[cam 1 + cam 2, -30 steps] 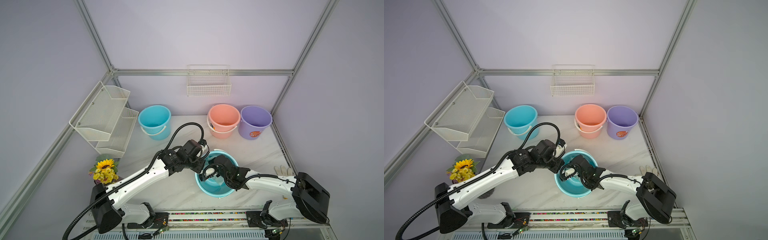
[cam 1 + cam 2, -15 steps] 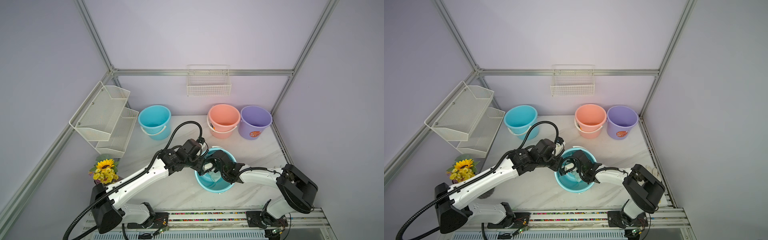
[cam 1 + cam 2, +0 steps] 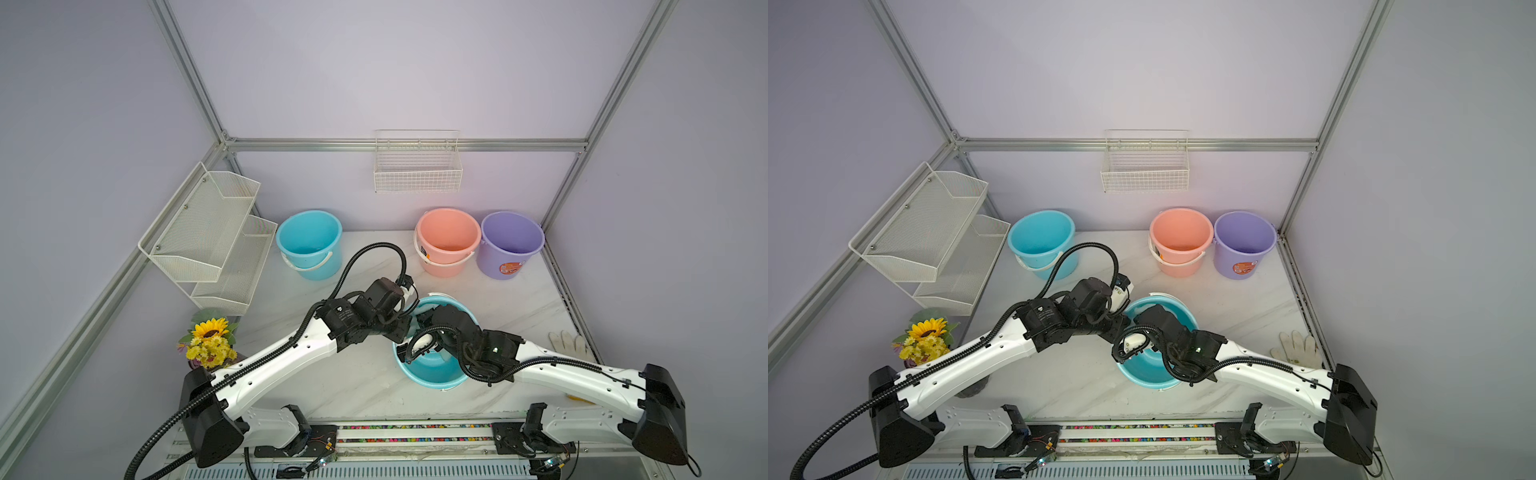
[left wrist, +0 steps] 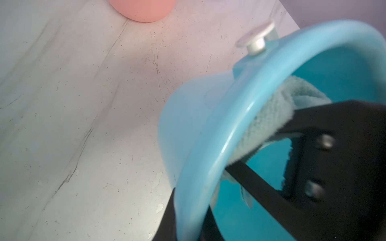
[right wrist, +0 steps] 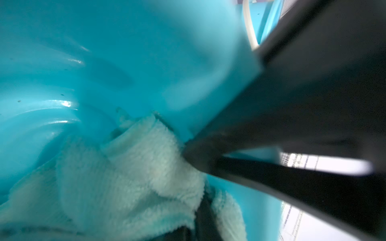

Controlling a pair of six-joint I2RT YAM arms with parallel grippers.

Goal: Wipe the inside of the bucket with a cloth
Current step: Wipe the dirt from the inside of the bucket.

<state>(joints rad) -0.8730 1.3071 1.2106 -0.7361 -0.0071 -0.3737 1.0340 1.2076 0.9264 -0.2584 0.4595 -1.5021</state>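
Note:
The bucket (image 3: pixel 432 384) (image 3: pixel 1150 383), a teal one, stands at the front middle of the table in both top views. My left gripper (image 3: pixel 405 332) (image 3: pixel 1125 328) (image 4: pixel 192 227) is shut on the bucket's left rim (image 4: pixel 240 125), one finger outside and one inside. My right gripper (image 3: pixel 422 318) (image 3: pixel 1142 316) (image 5: pixel 194 225) reaches down inside the bucket and is shut on the cloth (image 5: pixel 129 183) (image 4: pixel 271 116), a pale mint terry towel. The cloth is bunched against the inner wall (image 5: pixel 104 62) just below the rim, close to the left gripper. In both top views the right wrist hides the cloth.
Along the back wall stand a light blue bucket (image 3: pixel 309 243), a pink bucket (image 3: pixel 449 241) and a purple bucket (image 3: pixel 511 245). A white glove (image 3: pixel 567 343) lies at the right edge. A sunflower pot (image 3: pixel 210 340) and a wire rack (image 3: pixel 208 232) stand at the left.
Half a second ago the right arm reached further left into the bucket; it has since drawn back to the right with the cloth. The left gripper has stayed on the rim.

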